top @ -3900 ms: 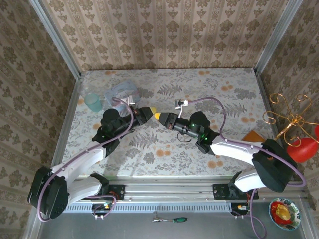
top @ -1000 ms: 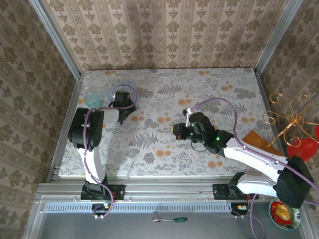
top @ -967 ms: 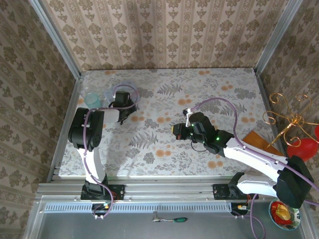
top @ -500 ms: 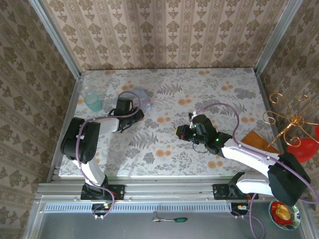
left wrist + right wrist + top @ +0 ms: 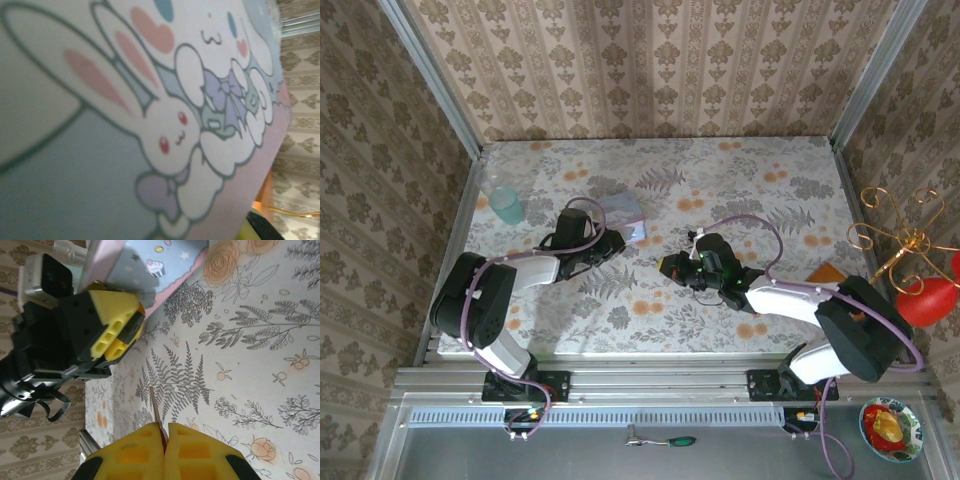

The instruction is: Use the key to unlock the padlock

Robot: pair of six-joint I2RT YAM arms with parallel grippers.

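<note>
My right gripper (image 5: 667, 267) (image 5: 164, 432) is shut on the key (image 5: 156, 407), whose thin blade sticks out from between the yellow fingers toward the left gripper. A short gap away over the table, my left gripper (image 5: 616, 240) (image 5: 125, 330) is shut on a small dark block, the padlock (image 5: 132, 329), wedged between its yellow fingertips. A plastic zip bag (image 5: 625, 212) (image 5: 150, 260) with a pink seal and cartoon rabbits lies against the far side of the left gripper. It covers the left wrist view (image 5: 150, 125), hiding the fingers there.
A teal cup (image 5: 505, 205) stands at the back left near the metal side rail. An orange flat piece (image 5: 830, 272) lies at the right edge. The floral table (image 5: 770, 190) is bounded by patterned walls on three sides.
The left gripper has swung from the back left toward the centre, and the bag has come along with it. The right gripper has shifted slightly left and now faces it.
</note>
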